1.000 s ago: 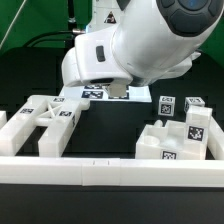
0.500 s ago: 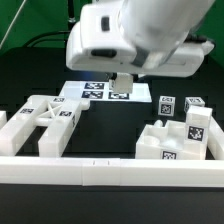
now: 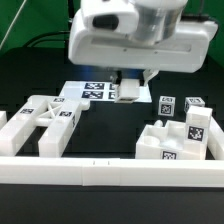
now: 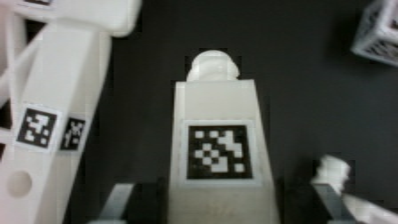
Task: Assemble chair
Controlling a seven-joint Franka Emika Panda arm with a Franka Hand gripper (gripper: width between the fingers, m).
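Note:
My gripper (image 3: 129,94) hangs above the table's middle back and is shut on a white leg bar (image 3: 128,88) with a square tag. In the wrist view the leg bar (image 4: 221,130) runs straight out from between the jaws of the gripper (image 4: 228,198), with one finger on each side of it. The X-braced frame (image 3: 50,116) lies at the exterior view's left, and one of its long bars also shows in the wrist view (image 4: 57,110). The slotted seat block (image 3: 172,142) stands at the exterior view's right.
The marker board (image 3: 92,91) lies at the back, just to the exterior view's left of the gripper. Two small tagged pieces (image 3: 167,105) (image 3: 196,106) stand behind the seat block. A long white border rail (image 3: 110,172) runs along the front edge.
The arm has swung up and toward the exterior view's right. The gripper has risen and turned, carrying the leg bar with it.

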